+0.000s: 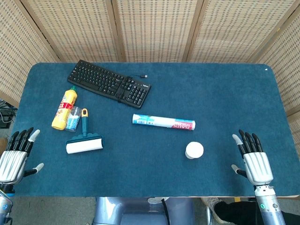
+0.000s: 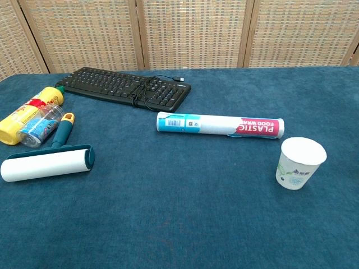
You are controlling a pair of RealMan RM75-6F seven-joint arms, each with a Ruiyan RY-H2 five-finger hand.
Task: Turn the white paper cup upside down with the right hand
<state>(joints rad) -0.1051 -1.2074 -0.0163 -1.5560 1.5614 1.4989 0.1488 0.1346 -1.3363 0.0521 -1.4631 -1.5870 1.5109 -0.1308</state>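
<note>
White paper cup (image 1: 194,150) stands upright, mouth up, on the blue table (image 1: 225,98), toward the robot's right. Right hand (image 1: 253,159) lies near it, further right, fingers spread and empty, far closer than the left hand (image 1: 16,154), also empty.

Left hand (image 1: 14,157) is cut by the head view's left edge. Neither hand appears in the chest view, where the yellow bottle (image 2: 25,115) runs off the left edge.

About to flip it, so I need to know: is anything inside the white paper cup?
The white paper cup stands upright, mouth up. The head view looks down into it and shows only plain white; nothing visible inside. Its very bottom is hard to make out at this size.
</note>
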